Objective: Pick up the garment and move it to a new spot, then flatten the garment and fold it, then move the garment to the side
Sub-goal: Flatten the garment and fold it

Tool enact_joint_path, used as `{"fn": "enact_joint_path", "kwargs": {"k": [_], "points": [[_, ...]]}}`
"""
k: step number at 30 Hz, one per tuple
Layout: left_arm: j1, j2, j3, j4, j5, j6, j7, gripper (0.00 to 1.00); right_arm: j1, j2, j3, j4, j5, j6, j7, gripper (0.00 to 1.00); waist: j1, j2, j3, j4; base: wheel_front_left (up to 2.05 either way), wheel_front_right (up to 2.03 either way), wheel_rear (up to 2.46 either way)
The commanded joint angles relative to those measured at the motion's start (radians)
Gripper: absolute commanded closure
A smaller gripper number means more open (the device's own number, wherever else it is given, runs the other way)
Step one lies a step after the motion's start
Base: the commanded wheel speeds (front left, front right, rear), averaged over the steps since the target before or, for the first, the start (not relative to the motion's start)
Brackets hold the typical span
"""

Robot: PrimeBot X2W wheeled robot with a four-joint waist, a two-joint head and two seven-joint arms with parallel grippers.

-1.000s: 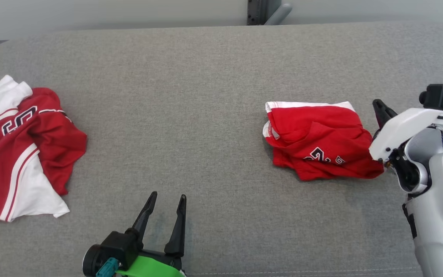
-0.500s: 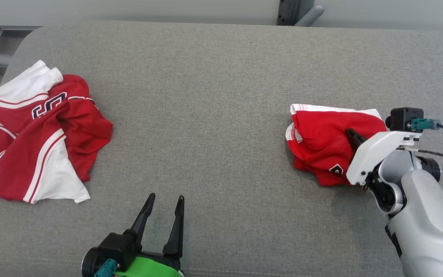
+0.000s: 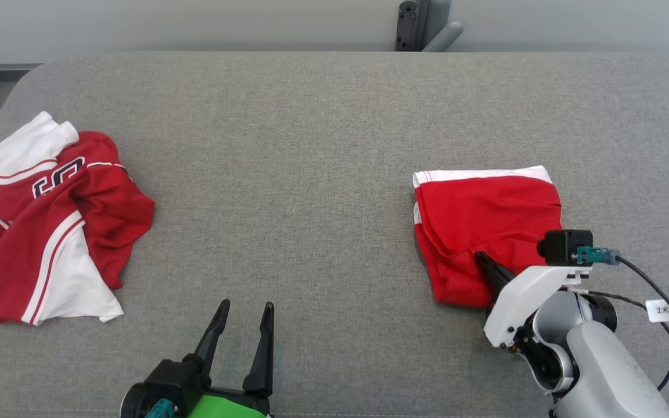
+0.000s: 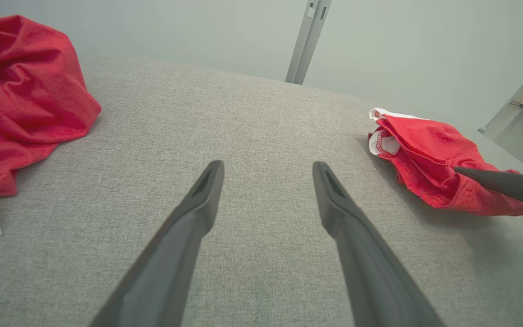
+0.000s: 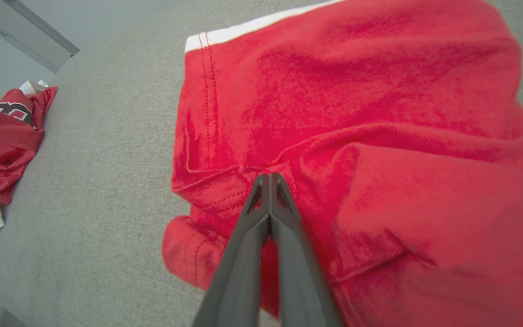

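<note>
We are working at the grey table (image 3: 311, 145). Off to the left of our left claw (image 3: 246, 303), a crumpled red-and-white jersey (image 3: 44, 220) is lying. The red garment (image 3: 485, 215) is lying folded beneath our right claw (image 3: 478, 257), whose closed tips are resting on it. We judge only the sideways move remains. Our left claw is hovering wide and empty.

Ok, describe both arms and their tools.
Left tool: two long dark tapered fingers, black base, green cover. Right tool: same fingers, white cover, silver-grey arm, black camera with teal plug, black cable carrying a white tag.
</note>
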Motion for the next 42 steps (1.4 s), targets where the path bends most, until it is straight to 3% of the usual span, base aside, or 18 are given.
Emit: {"fn": "enact_joint_path", "kwargs": {"k": [1,17,24,29,34,42], "points": [[0.014,0.0,0.002,0.002,-0.001,0.009,0.0,0.0,0.025,0.004,0.006,-0.012,-0.002,0.0,-0.013,1.0,0.0,0.0,-0.007,-0.006,0.0,0.0,0.0],[0.046,0.0,0.009,0.013,-0.006,0.017,0.0,0.0,0.139,0.046,0.079,-0.041,-0.055,0.0,-0.122,1.0,0.0,0.0,-0.07,-0.022,0.0,0.0,0.0],[0.069,0.0,0.03,-0.012,-0.013,0.028,0.0,0.0,0.175,-0.005,0.056,-0.15,-0.144,0.0,-0.232,1.0,0.0,0.0,-0.091,-0.031,0.0,0.0,0.0],[0.065,0.0,0.031,-0.034,-0.014,0.035,0.0,0.0,0.149,-0.035,-0.014,-0.191,-0.168,0.0,-0.286,1.0,0.0,0.0,-0.076,-0.039,0.0,0.0,0.0],[0.034,0.0,0.026,-0.054,0.022,0.033,0.0,0.0,0.065,-0.077,-0.055,-0.131,-0.201,0.0,-0.351,1.0,0.0,0.0,-0.023,-0.033,0.0,0.0,0.0],[0.012,0.0,0.032,-0.043,0.041,0.018,0.0,0.0,-0.035,-0.064,-0.043,0.087,-0.236,0.0,-0.458,1.0,0.0,0.0,0.018,-0.017,0.0,0.0,0.0]]}}
